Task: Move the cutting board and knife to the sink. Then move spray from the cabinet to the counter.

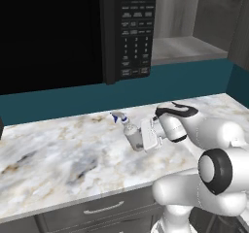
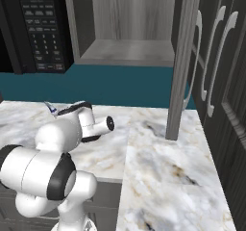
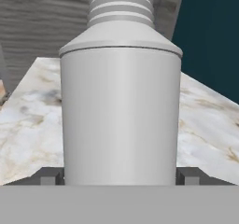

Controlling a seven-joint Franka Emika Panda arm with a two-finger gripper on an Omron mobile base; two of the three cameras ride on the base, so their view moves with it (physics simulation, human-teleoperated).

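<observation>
Hand view: spray [image 3: 120,115] top cropped.

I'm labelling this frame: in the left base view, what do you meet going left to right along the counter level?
Bare marble counter → spray, standing on the counter → gripper, jaws closed on the bottle → the white arm.
</observation>
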